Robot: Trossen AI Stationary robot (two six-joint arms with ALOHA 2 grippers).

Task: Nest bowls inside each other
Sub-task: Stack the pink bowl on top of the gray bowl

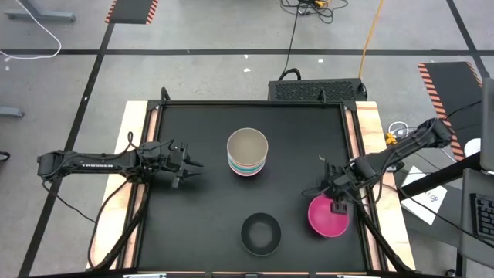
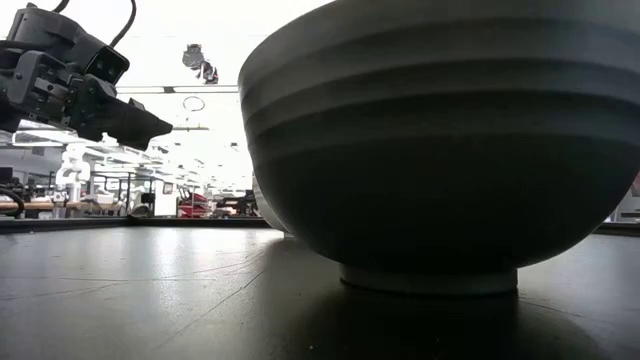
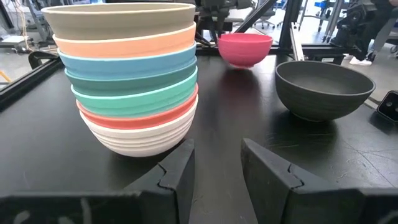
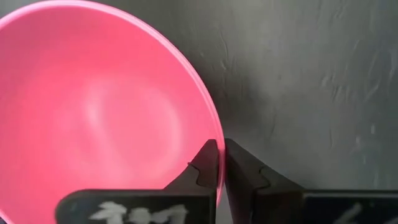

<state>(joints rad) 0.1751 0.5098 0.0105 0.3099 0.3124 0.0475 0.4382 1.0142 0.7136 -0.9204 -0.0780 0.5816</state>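
From above, the magenta bowl (image 1: pixel 327 215) sits on the counter (image 1: pixel 208 154) toward the right front, with the right gripper (image 1: pixel 337 202) at its upper rim. The black bowl (image 1: pixel 260 233) lies apart to its left, near the front edge, and the stack of nested bowls (image 1: pixel 247 152) stands mid-counter. The left gripper (image 1: pixel 187 170) hovers just left of that stack, fingers part open and empty.

At counter height the black bowl (image 2: pixel 440 150) fills the picture — thin, ribbed wall on a small foot ring, so it looks light and stiff, probably a little slick.

The left wrist view shows the stack (image 3: pixel 127 78) tan on top, then orange, blue, greens, red-pink and white, with the magenta bowl (image 3: pixel 244 48) and black bowl (image 3: pixel 323 88) beyond. The left gripper (image 3: pixel 217 165) has a clear gap between its fingers.

The right wrist view shows the right gripper (image 4: pixel 221 163) pinched shut on the magenta bowl's (image 4: pixel 93 106) rim, one finger inside, one outside. A rim pinch suits so thin a wall — though the bowl may swing or tilt when raised.
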